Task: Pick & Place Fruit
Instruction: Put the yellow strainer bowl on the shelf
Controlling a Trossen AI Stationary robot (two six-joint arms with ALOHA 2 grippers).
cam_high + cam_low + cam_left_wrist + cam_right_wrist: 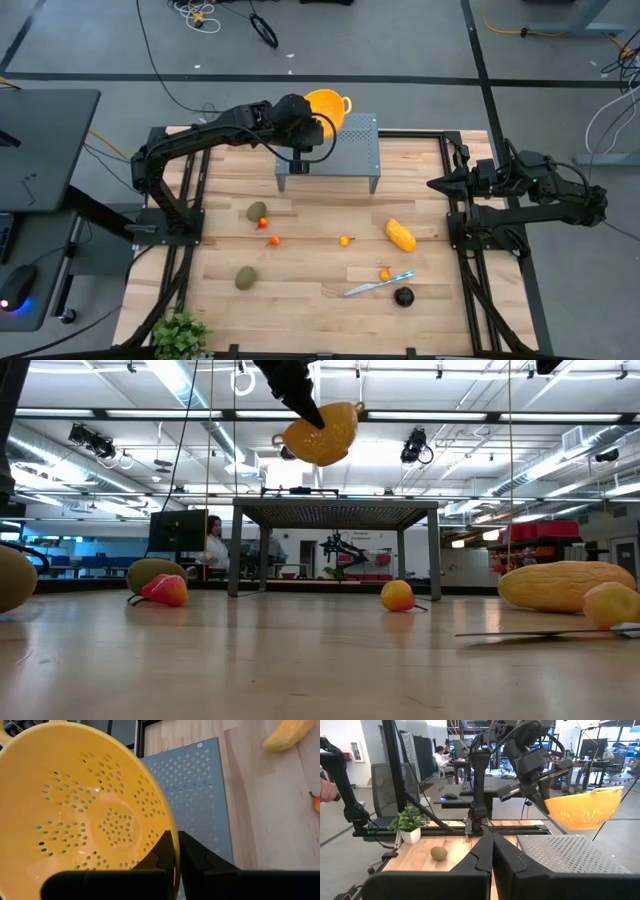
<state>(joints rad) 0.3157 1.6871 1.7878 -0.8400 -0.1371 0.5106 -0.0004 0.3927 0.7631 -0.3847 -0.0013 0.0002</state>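
Note:
My left gripper is shut on the yellow perforated bowl, held in the air over the grey perforated stand at the table's far side. The fruit lies on the wood in front of the stand: two olive-brown ovals, a yellow-orange oblong, a dark round one and tiny orange-red ones. My right gripper waits shut at the table's right edge, holding nothing. My left gripper pinches the bowl's rim, with one finger inside the bowl and the other outside its wall. The fingers come slanting down from the table's left side. The bowl hangs a little tilted, clear above the stand.
A slim silver knife with a pale blue handle lies near the dark fruit. A potted plant stands at the near left corner. Bare wood lies between the scattered fruit pieces.

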